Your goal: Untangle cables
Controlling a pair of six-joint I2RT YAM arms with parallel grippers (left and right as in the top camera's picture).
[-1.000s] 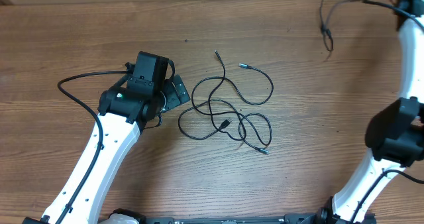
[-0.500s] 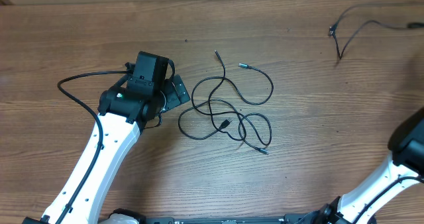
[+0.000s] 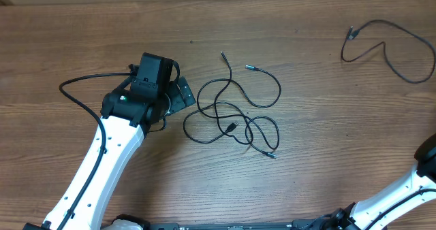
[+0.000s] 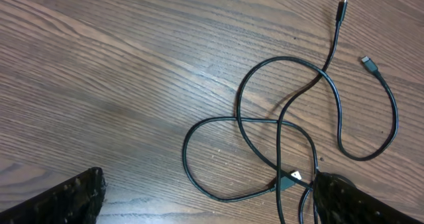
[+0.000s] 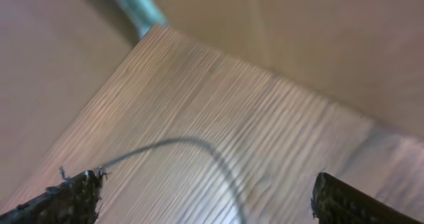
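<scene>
- Here I see my left gripper (image 4: 209, 184) spread wide, empty, just beside the looped thin black cables (image 4: 240, 118).
- My right gripper (image 5: 207, 181) is wide too; a separate thin black cord (image 3: 383, 43) lies well apart.

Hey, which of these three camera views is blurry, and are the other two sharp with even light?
Right wrist view: heavily motion-blurred, the table grain smeared and the lone cable only a soft dark streak. Overhead view: sharp and evenly lit, the tangled cables crisp, no glare. Left wrist view: sharp too, with faint soft shadows beside the cords.
</scene>
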